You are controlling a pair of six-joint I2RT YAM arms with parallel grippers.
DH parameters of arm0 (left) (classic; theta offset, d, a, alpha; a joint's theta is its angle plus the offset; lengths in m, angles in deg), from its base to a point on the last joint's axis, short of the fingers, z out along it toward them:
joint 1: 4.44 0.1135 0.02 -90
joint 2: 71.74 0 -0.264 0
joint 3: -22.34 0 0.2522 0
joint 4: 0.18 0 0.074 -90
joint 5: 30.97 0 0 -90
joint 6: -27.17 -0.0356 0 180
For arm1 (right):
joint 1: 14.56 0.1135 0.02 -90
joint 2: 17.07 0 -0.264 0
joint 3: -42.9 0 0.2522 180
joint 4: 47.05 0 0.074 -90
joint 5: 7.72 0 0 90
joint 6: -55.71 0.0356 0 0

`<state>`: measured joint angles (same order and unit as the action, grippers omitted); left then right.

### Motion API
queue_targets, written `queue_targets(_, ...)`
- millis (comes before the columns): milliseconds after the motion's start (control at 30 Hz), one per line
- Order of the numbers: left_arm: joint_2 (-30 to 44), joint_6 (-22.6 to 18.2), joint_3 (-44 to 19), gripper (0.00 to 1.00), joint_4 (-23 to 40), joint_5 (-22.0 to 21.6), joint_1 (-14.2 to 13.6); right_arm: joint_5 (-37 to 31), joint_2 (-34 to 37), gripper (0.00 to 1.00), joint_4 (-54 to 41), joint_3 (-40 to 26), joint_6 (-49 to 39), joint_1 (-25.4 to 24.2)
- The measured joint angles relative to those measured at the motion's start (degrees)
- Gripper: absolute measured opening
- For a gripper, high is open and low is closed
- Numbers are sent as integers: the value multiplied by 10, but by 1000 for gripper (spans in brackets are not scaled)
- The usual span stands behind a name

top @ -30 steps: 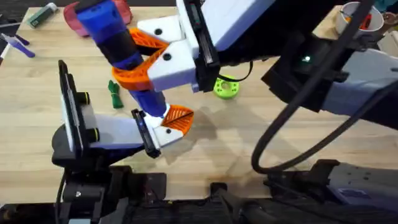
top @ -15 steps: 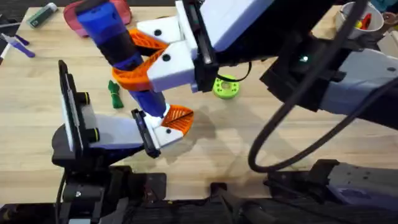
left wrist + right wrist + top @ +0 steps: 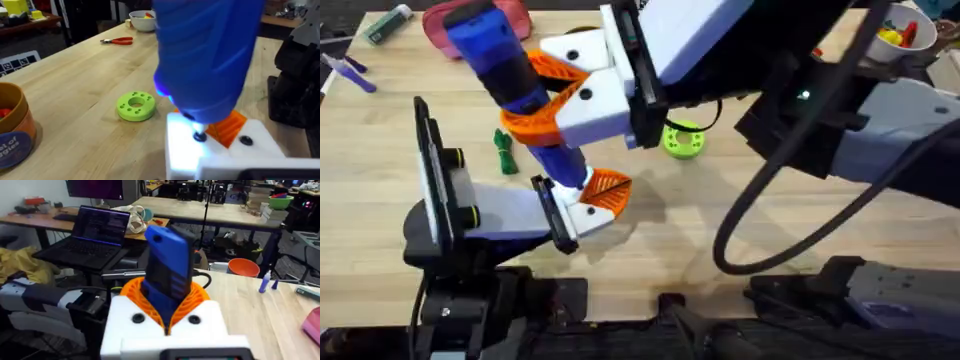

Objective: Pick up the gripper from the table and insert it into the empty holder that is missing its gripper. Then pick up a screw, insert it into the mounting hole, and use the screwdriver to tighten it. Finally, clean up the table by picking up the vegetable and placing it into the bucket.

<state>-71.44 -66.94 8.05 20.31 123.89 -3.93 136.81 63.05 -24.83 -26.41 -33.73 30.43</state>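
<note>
Blue screwdriver (image 3: 505, 62) | clamped in right pincer (image 3: 560, 95) | bit on holder (image 3: 585, 205)

Glossy blue plastic screwdriver (image 3: 510, 75) (ribbed orange pads (image 3: 545, 120)), matt wood table (image 3: 700, 230).

The right arm reaches from the right edge of the overhead frame across the middle toward upper centre, large and dark beneath the camera, and its right gripper (image 3: 560, 95) has its white fingers with orange ribbed pads (image 3: 552, 70) clamped around the blue screwdriver (image 3: 505, 60), which slants down and to the right. The left arm rises from the lower left, its left gripper (image 3: 588, 195) just below centre with the screwdriver's tip at its white finger block (image 3: 220, 150).
</note>
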Motion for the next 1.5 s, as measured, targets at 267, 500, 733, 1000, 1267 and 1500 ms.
queue_targets(267,0,0,0,8,0,0,0,0,0,25,0,0,-2,0)
queue_targets(500,0,0,0,8,0,0,0,0,4,25,45,0,6,0)
queue_targets(733,0,0,0,8,0,0,0,0,0,25,36,-7,21,0)
queue_targets(1000,0,0,0,8,0,0,0,2,-11,25,-113,-72,16,-16)
queue_targets(1267,0,0,0,8,0,0,0,-76,-11,25,-555,-234,-102,-85)
queue_targets(1500,0,0,0,8,0,-1,0,-273,-16,25,-842,-403,-256,-134)
